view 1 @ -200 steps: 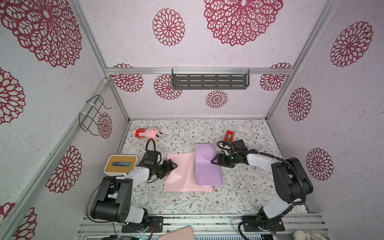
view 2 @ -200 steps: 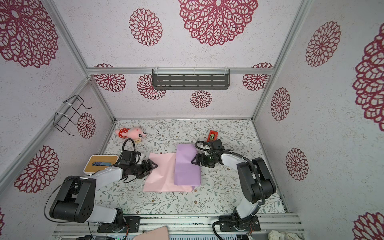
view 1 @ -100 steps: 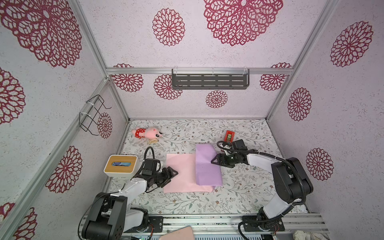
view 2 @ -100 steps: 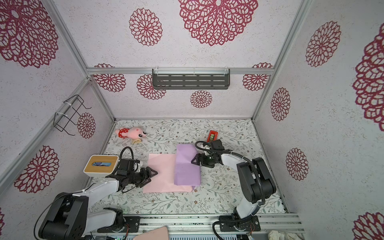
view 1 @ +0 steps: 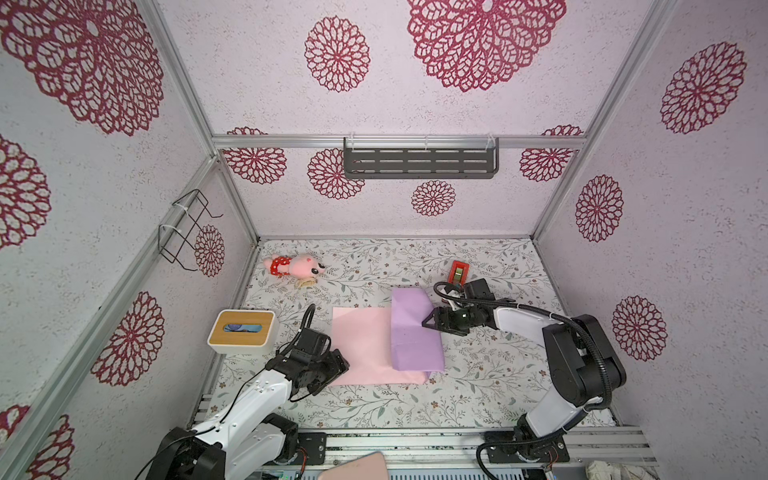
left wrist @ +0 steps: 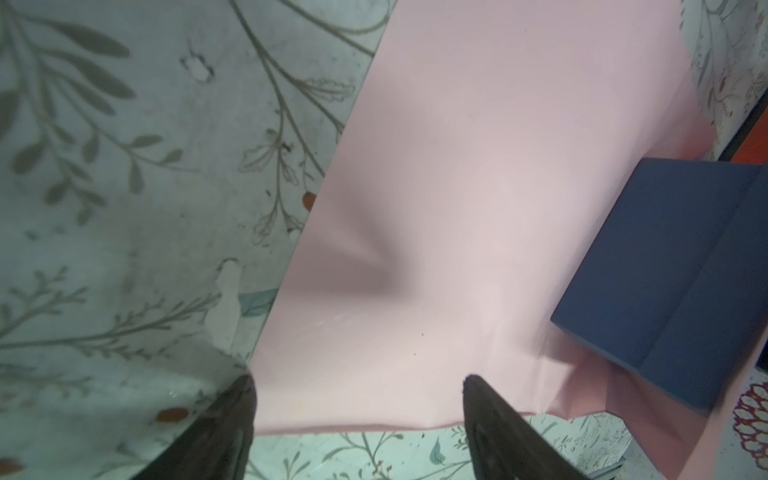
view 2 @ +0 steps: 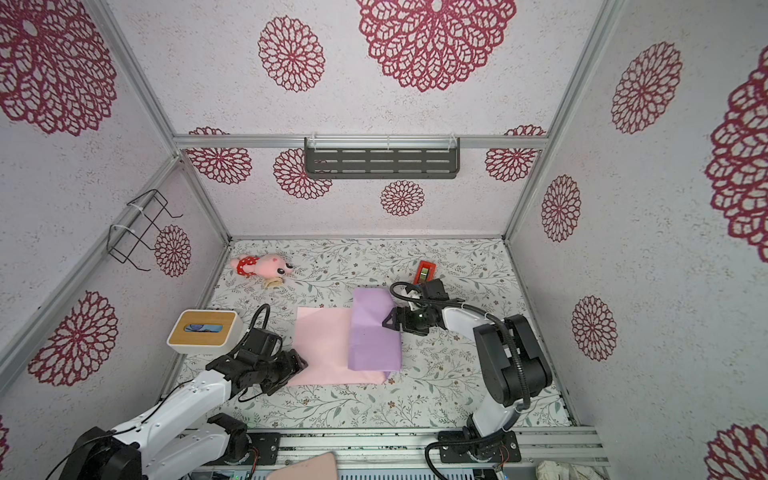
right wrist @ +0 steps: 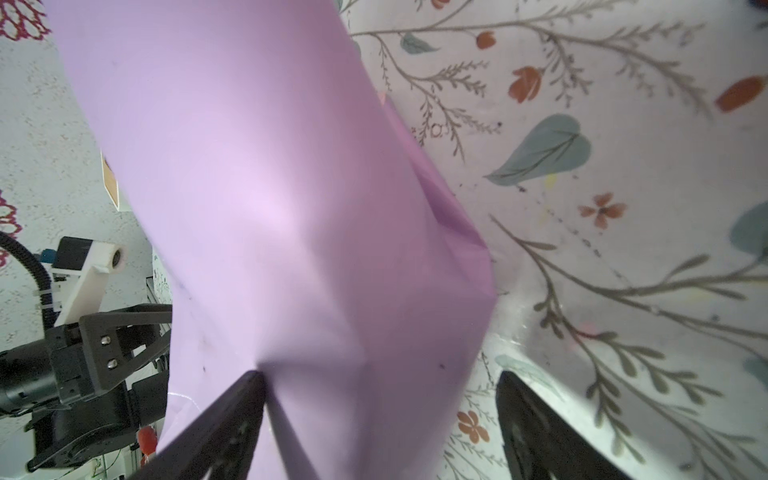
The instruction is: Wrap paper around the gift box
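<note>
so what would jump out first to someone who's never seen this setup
The paper mid-table grabs you: pale pink lying flat, its lilac side folded over the gift box, whose navy side shows only in the left wrist view. The right gripper sits open at the fold's right edge, the left gripper open at the pink near-left corner. Big dark-red flower medallions cover the walls.

Paper lies mid-table, R part folded over gift box. L gripper at paper's near-L corner, R gripper against fold's R side. Tissue box L of paper; plush toy behind, far L; tape dispenser behind R gripper.
</note>
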`<state>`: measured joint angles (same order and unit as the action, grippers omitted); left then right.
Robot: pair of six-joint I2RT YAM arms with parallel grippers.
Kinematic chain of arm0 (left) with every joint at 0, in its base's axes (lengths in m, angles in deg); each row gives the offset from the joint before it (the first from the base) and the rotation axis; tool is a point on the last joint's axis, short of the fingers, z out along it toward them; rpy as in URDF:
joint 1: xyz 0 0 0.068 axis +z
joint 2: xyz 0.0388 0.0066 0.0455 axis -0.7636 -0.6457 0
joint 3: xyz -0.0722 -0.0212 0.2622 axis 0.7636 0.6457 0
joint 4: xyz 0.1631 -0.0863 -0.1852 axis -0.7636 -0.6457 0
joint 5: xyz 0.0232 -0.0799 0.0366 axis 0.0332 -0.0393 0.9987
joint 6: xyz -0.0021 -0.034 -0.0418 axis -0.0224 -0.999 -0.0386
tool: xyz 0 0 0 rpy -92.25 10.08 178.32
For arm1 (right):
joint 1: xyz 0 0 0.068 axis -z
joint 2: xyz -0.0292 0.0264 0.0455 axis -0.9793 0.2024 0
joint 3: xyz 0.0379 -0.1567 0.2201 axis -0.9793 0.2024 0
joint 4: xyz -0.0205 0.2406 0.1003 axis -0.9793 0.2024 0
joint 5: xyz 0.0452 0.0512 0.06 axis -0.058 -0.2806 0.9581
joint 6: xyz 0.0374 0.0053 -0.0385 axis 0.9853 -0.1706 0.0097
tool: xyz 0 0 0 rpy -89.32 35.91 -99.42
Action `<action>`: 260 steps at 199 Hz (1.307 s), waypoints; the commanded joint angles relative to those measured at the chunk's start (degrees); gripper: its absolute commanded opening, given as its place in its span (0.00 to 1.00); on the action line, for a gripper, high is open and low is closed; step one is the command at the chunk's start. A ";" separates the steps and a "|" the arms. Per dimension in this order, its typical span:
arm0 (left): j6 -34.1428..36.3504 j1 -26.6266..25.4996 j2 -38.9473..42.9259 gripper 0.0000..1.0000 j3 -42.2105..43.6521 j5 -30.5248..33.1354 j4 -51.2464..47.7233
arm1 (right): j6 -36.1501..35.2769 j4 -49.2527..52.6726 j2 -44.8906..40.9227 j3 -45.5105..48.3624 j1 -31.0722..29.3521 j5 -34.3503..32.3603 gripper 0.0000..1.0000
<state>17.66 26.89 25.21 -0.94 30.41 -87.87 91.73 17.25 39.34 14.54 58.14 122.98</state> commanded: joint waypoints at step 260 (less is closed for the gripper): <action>17.27 8.83 -13.94 0.81 -1.49 -8.25 28.76 | -1.90 4.92 3.17 2.44 -0.38 -6.47 0.88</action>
<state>29.73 34.10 13.74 -0.81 22.87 -64.59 91.75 16.90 39.36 14.68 58.18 123.11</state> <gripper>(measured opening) 0.805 0.878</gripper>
